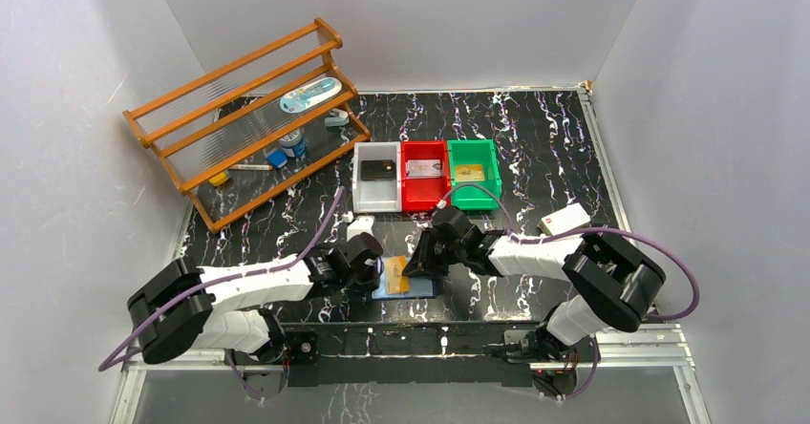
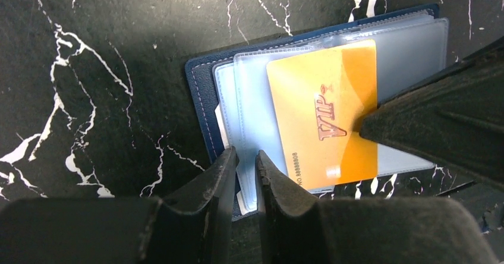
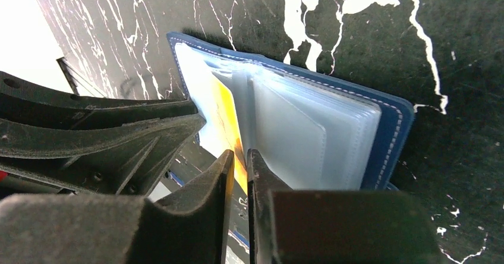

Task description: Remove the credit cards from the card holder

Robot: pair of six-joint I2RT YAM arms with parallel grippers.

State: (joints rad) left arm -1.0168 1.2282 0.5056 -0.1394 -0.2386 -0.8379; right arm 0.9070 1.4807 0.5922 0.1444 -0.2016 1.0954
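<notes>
Credit card (image 2: 324,115) in right gripper (image 3: 239,157), left gripper (image 2: 245,157) alongside

Top view bright, soft shadows; right wrist view's upper-left corner blown white; sheen on clear plastic sleeves (image 2: 252,115) of navy bifold card holder (image 2: 199,91); wrist foregrounds blurry.
</notes>
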